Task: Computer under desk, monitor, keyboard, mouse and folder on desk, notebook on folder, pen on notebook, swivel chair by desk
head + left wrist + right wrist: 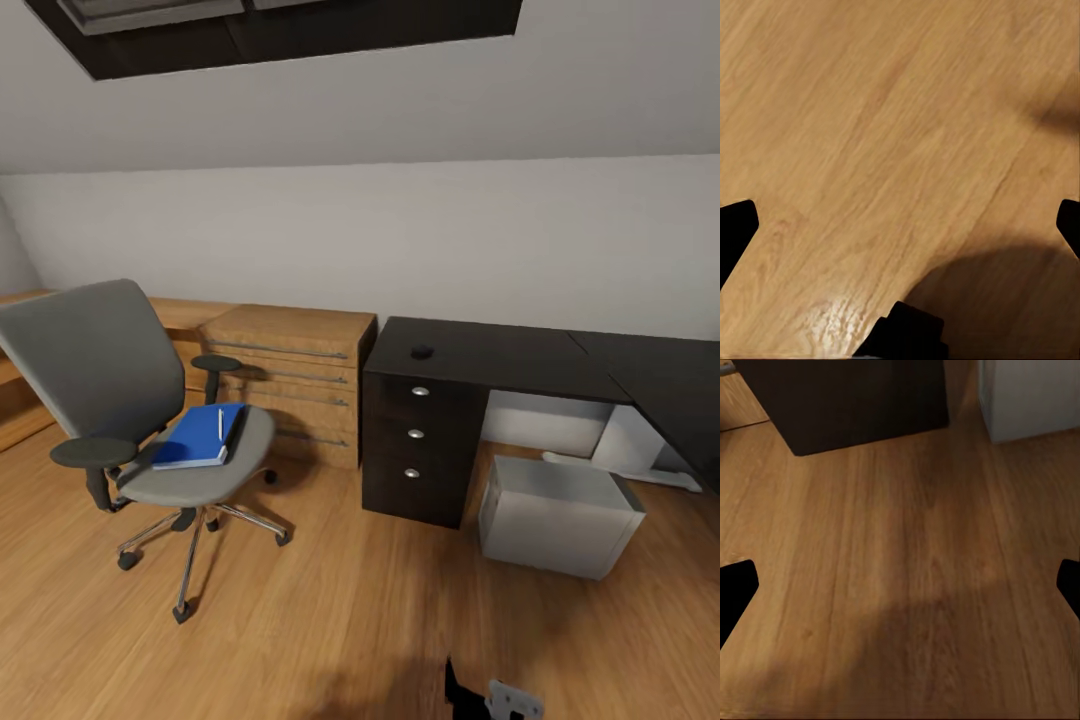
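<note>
1. The bedroom has a light wood floor [350, 620], a white wall under a sloped ceiling, and a dark-framed skylight [280, 30] cut off at the top.
2. The black-topped desk [520, 355] runs right out of frame; its drawer unit [418, 445] stands beside an oak dresser [295, 380].
3. The computer [555, 515] sits on the floor under the desk.
4. The swivel chair [130, 400] stands left of the desk, apart from it, carrying the folder [198, 437] with the pen [220, 423] on top.
5. A small dark object [422, 352] on the desk is too small to identify.
6. The left gripper [900, 225] and right gripper [900, 585] hang spread wide over bare floor, grasping nothing.
</note>
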